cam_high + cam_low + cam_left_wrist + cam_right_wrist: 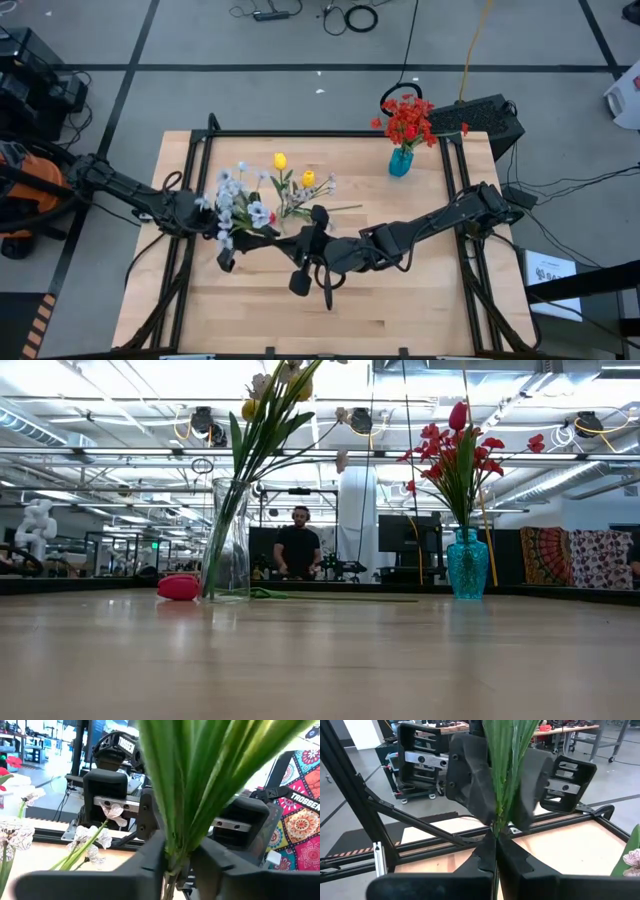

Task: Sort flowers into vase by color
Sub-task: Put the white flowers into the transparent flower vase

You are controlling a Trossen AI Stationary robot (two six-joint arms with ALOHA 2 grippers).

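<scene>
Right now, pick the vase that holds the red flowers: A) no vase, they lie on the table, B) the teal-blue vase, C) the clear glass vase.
B: the red flowers stand upright in the teal-blue vase, while the clear glass vase holds green stems with yellow buds.

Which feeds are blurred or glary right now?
Left wrist view: green stems fill the frame, soft and out of focus. Right wrist view: sharper, stems readable. Low view: bright ceiling lights backlight the teal vase. High view: evenly lit.
</scene>
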